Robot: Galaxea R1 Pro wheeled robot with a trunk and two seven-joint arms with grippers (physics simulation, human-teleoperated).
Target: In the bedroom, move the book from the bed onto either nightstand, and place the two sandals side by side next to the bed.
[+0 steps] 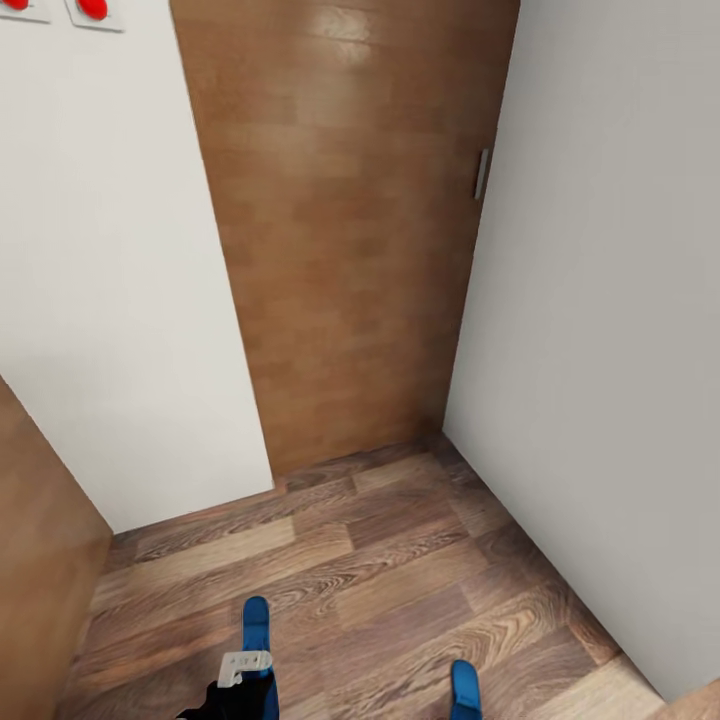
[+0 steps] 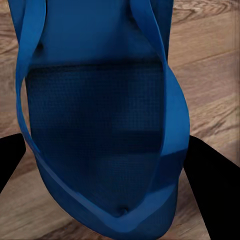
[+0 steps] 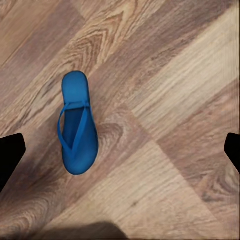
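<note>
Facing a closed brown wooden door (image 1: 350,230) set between white walls (image 1: 110,300), the robot is standing in a narrow corner of wood-plank floor (image 1: 400,570). The left gripper (image 1: 240,690) is showing at the lower edge of the head view, and one blue sandal (image 2: 100,130) is sitting between its dark fingers (image 2: 212,190) in the left wrist view. The sandal is filling the gap, so the gripper is judged to be pinching it, although the actual contact is not showing. The other sandal (image 3: 77,122) is lying flat on the floor, straps up, under the right gripper (image 3: 120,150). That gripper's fingers are spread wide at the frame edges and are holding nothing.

Neither the bed nor the book is appearing here, so the placing spot is lying elsewhere.

Recommended procedure for the step in hand:
- Centre the right gripper over the loose sandal before lowering.
- Align the fingers across the narrow sole, not along it.
- Close on the sole edge rather than on the thin straps, which are likely to flex and slip.
- Keep the held sandal level while the base is turning.
</note>
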